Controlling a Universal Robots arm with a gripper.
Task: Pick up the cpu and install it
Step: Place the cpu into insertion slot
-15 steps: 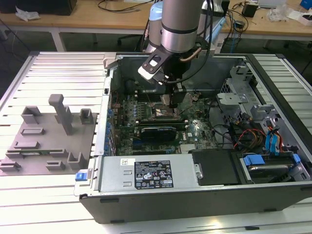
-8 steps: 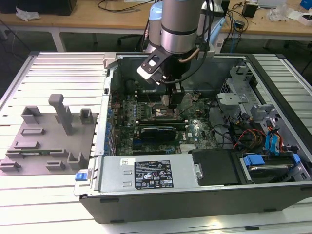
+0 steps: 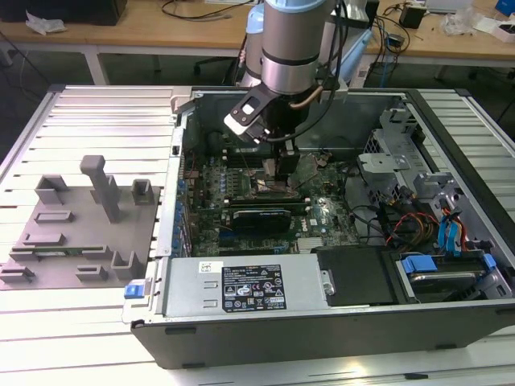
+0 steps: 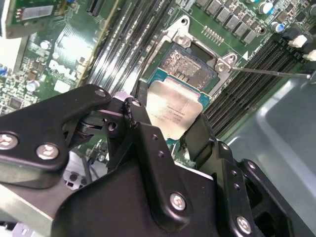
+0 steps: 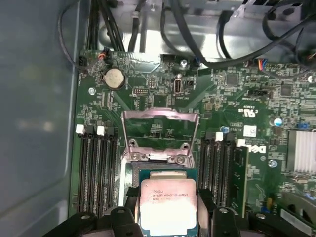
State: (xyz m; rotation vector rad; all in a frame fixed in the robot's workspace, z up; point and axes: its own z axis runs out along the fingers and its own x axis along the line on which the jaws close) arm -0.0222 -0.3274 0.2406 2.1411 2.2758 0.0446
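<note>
An open computer case (image 3: 322,330) lies on a slatted table (image 3: 72,338). Beside it sits a grey fixture (image 3: 72,249), perhaps moulded plastic.

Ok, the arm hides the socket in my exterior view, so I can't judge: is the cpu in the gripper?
Observer: Yes, in both wrist views the gripper clamps the cpu at two opposite edges.
Operator: Is the socket open?
Observer: Yes, in the first wrist view its load plate stands raised.
Operator: Is the cpu over it?
Observer: Partly; in the second wrist view bare socket contacts show beyond the cpu's edge.
</note>
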